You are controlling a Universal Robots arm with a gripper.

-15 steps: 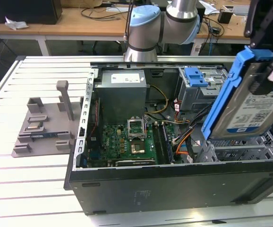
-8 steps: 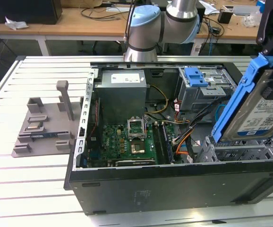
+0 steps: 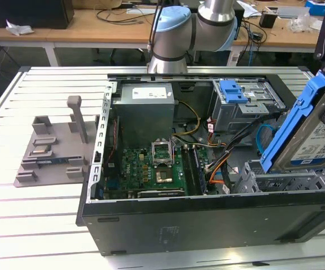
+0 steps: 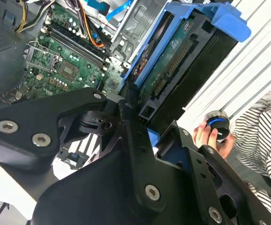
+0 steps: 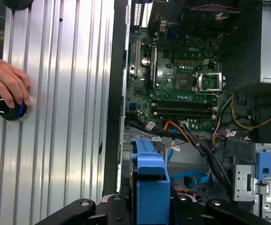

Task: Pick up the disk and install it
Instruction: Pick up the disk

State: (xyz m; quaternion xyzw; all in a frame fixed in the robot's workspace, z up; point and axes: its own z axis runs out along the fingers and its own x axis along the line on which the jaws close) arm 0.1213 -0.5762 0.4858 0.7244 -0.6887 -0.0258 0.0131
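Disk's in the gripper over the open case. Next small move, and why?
Probably tip it flatter and ease it down a little toward the bay. The gripper is shut on the silver metal hard drive in blue plastic rails. In the exterior view it hangs steeply tilted, with its lower end close above the silver metal drive bay of the open black computer case, not yet seated.

arm (image 3: 176,34): joints at rear | tool (image 4: 147,124): clamped on disk (image 3: 314,140), tilted

The disk (image 3: 319,140) leans tilted above the drive cage (image 3: 275,181) at the exterior view's right end of the case (image 3: 207,225).
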